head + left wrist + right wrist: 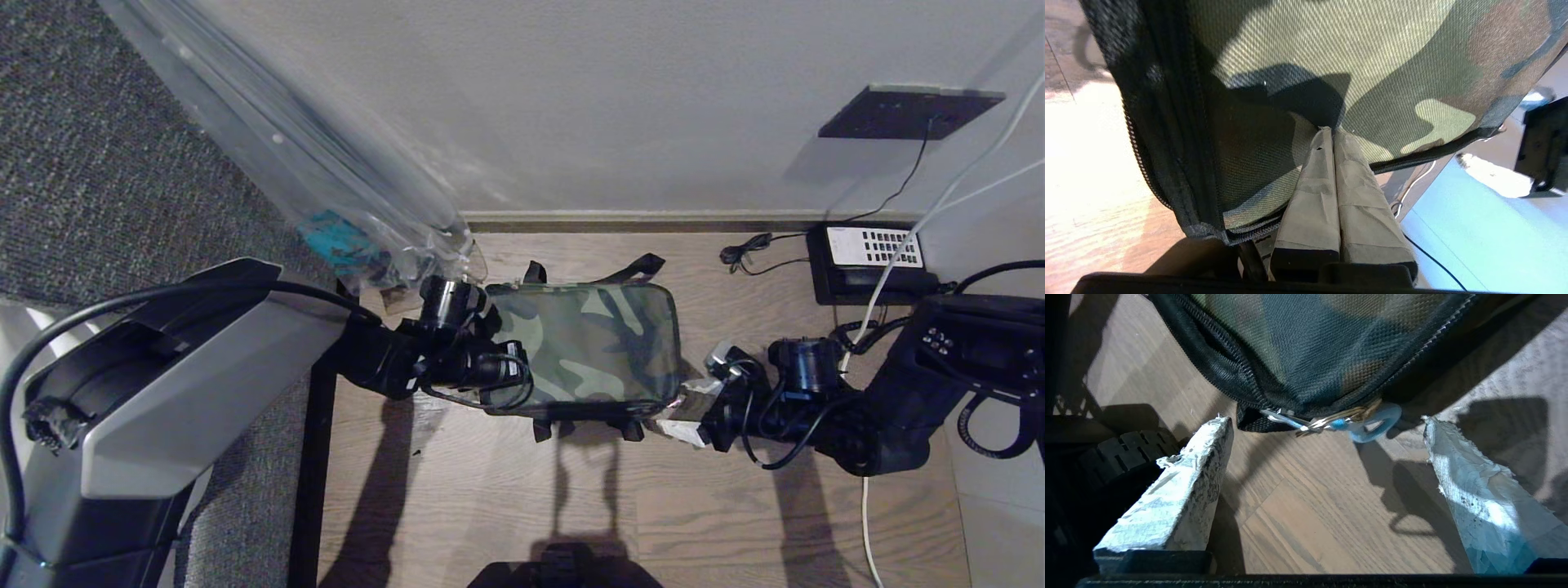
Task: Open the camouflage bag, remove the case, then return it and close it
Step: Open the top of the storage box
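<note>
The camouflage bag (pixel 592 347) lies flat on the wooden floor with its green top panel up and its zip closed. My left gripper (pixel 1329 131) is shut, its taped fingertips (pixel 1347 147) pressing on the bag's top (pixel 1372 61) near the left end. At the bag's right front corner my right gripper (pixel 684 413) stands open, with nothing between its fingers (pixel 1180 490). The zip pull with its blue ring (pixel 1372 425) hangs just beyond the tips, apart from them. The case is out of view.
A clear plastic-wrapped umbrella (pixel 326 180) leans over the bag's left end. A black box with a white keypad (pixel 869 261) and loose cables (pixel 747 253) lie at the right by the wall. Grey carpet (pixel 122 163) lies left.
</note>
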